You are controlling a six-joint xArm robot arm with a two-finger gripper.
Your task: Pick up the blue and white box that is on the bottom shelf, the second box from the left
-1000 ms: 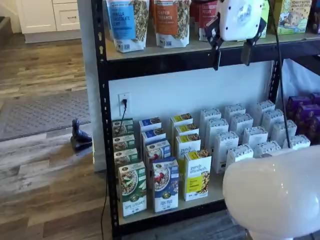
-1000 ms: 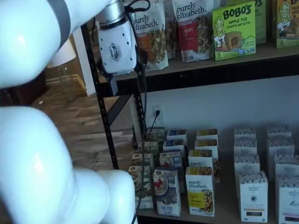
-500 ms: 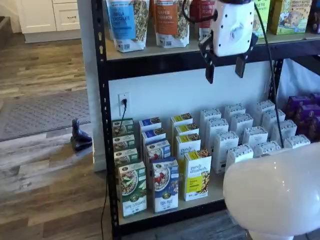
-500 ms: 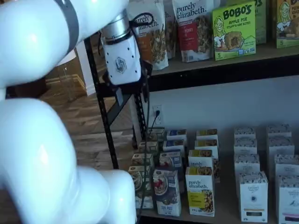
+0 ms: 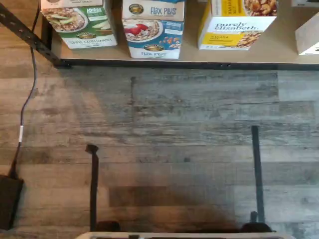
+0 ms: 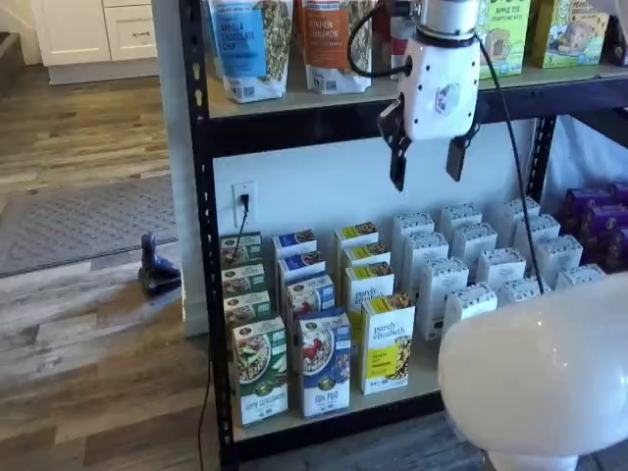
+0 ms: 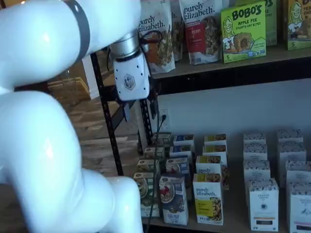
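The blue and white box read "FLAX PLUS"; the yellow carton beside it read "purely elizabeth." The hand hung released, fingers apart.

A green-and-white carton and a yellow carton stand near white boxes.

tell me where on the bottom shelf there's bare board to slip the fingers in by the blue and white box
Little room beside it: the blue and white box stands close between the green-and-white carton and the yellow carton, with only slim gaps. Behind it more cartons queue in rows. Bare board on the bottom shelf shows mainly as a strip along the front edge. The end effector hangs open above.
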